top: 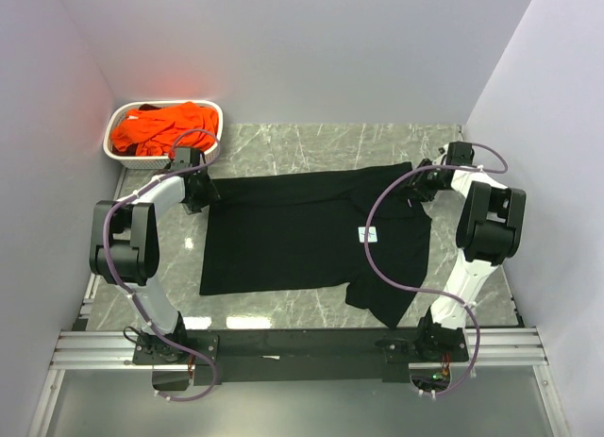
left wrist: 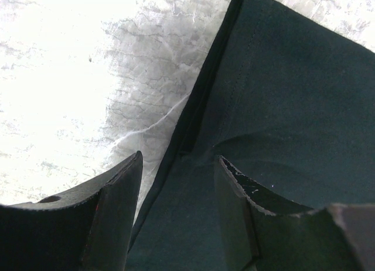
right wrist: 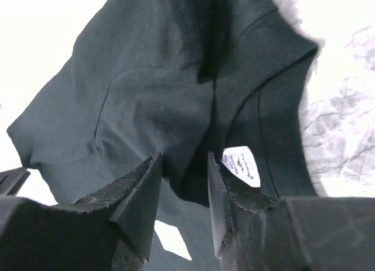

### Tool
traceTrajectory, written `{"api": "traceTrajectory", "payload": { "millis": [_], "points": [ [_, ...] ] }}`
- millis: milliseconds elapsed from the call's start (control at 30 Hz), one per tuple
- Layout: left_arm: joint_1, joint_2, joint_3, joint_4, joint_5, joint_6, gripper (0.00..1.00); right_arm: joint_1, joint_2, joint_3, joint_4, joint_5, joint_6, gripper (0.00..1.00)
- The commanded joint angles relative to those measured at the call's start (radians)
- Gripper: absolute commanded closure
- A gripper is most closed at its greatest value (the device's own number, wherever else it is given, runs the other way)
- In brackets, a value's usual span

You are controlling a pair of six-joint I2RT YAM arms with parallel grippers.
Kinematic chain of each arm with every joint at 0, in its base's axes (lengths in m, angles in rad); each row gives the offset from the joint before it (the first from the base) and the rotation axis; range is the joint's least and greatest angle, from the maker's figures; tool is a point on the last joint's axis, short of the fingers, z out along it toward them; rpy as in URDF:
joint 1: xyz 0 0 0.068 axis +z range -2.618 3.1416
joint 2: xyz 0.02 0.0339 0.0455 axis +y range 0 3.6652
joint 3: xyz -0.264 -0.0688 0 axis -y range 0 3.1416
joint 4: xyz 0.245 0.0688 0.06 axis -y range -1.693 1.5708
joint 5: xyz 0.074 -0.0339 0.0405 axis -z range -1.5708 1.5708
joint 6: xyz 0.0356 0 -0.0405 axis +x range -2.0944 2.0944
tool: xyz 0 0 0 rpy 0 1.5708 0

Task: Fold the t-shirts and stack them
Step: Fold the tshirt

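My left hand (left wrist: 179,158) is apart astride the left edge of the black t-shirt (top: 302,229) lying mid-frame, my right hand (right wrist: 184,157) apart at its right end, orange t-shirts (top: 160,127) heaped in the basket (top: 109,142) upper left.

black t-shirt (top: 293,239) spread on table (top: 311,144), orange t-shirts (top: 160,127) in basket (top: 127,154).

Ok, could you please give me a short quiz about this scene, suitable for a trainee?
1. True or false: the black t-shirt lies on the table.
2. Where are the orange t-shirts? A) in the white basket B) on the black t-shirt C) in a pincer
3. Fill in: the ___ pincer is nearer the basket.
Key: 1 true; 2 A; 3 left, meaning the left pincer.
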State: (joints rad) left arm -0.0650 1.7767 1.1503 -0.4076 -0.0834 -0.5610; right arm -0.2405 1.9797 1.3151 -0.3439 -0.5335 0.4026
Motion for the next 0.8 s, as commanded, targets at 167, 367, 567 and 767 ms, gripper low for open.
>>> {"api": "traceTrajectory", "payload": {
  "millis": [167,367,567,767],
  "points": [
    [-0.004,-0.046,0.035,0.007,0.011,0.001,0.43,-0.01,-0.094,-0.02,-0.02,-0.025,-0.021,0.93],
    [-0.004,-0.049,0.038,0.001,0.008,0.0,0.46,-0.008,-0.169,-0.007,-0.078,0.041,-0.012,1.0],
    [-0.004,-0.049,0.04,-0.007,0.004,-0.004,0.5,-0.008,-0.151,0.033,-0.156,0.127,0.007,1.0],
    [-0.004,-0.059,0.032,0.003,0.022,-0.01,0.51,0.0,-0.125,0.07,-0.176,0.225,0.019,0.7]
  ]
}}
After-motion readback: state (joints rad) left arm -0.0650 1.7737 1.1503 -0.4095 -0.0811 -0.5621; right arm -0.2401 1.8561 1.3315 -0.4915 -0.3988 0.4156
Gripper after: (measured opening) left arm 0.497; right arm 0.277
